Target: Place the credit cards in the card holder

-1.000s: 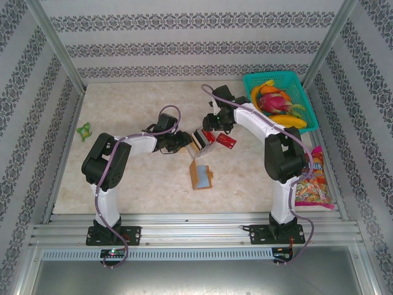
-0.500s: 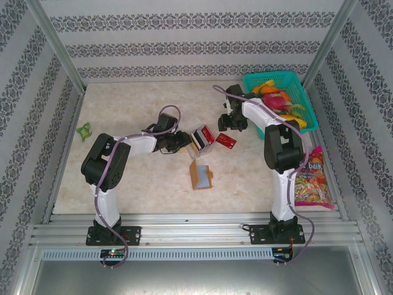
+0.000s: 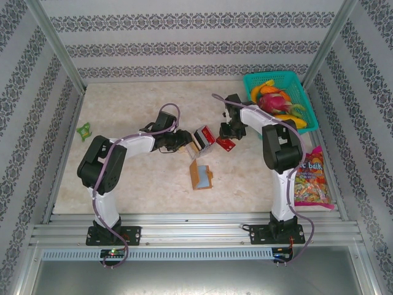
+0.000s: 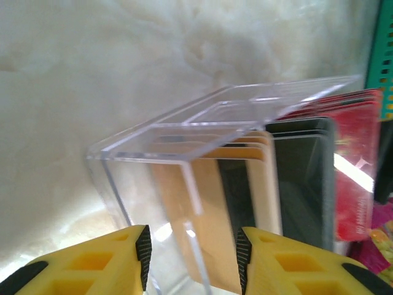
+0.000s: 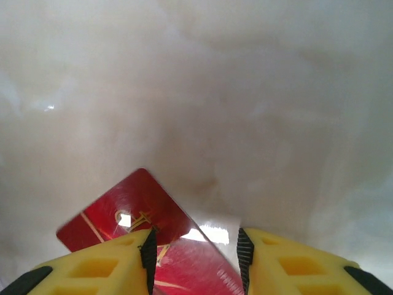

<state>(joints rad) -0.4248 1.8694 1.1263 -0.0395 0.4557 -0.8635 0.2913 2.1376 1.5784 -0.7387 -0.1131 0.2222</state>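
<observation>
**Right hand drops onto the loose red card**

The left hand (image 4: pixel 193 267) has risen a little in the last second. Its jaws stand part-way apart about the near end of the clear box (image 4: pixel 184 147), which is tipped up on the surface (image 3: pixel 135 110); whether they press it I cannot tell. At the box's 6 o'clock, close by, lies an open brown case, touched by neither hand. At the box's 4 o'clock lies a loose red card (image 5: pixel 132 215), and here is the change: the right hand (image 5: pixel 195 261) has left the box and come down over this card. Its jaws are narrowed but open, astride one edge, gripping nothing yet. I judge that a pick of this card is under way, with the trip to the box to follow.

The left wrist view sorts the other credit cards (image 4: pixel 301 178) in the box — tan, black, red, standing on edge — where the top view gives a smear of colour. The right wrist view shows the red card flat on the surface; the top view places the brown case.
</observation>
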